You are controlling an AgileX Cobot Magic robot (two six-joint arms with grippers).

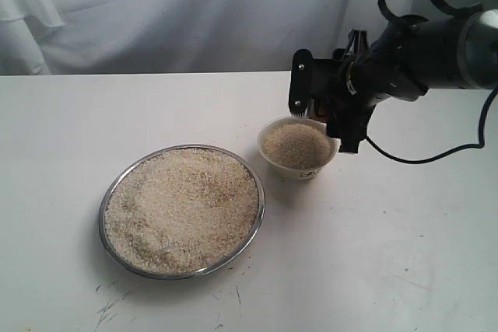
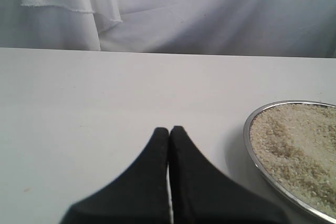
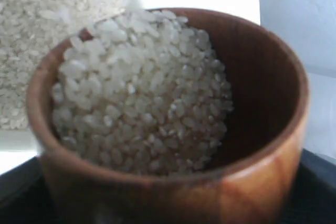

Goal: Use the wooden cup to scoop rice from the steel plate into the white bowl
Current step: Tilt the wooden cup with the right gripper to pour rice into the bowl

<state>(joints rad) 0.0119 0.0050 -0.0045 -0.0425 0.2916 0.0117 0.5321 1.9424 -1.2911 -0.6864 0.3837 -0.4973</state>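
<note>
Clamped between the widely set jaws of the right gripper (image 1: 323, 106): the small, rounded, handleless cup of reddish-brown glossy wood (image 3: 173, 192), heaped with off-white uncooked rice (image 3: 142, 93). Held just above the far edge of the small round cream-white ceramic bowl (image 1: 299, 170), evidently to keep every falling grain inside the bowl and off the white tabletop (image 1: 389, 270). Probably tipped toward the bowl, judging by the grains banked up to one lip in the right wrist view; pouring stage, by estimate. Bowl already filled close to the brim, so overflow to be watched for during the pour. Just beside the bowl, on the side away from the arm: the wide, shallow round plate of shiny silver metal (image 1: 183, 275), covered with a thick layer of rice, hence plenty left to transfer. Beyond the plate from the bowl, outside the exterior view: left gripper (image 2: 169, 135), fingertips pressed together on nothing, kept well above the tabletop and clear of the work.
</note>
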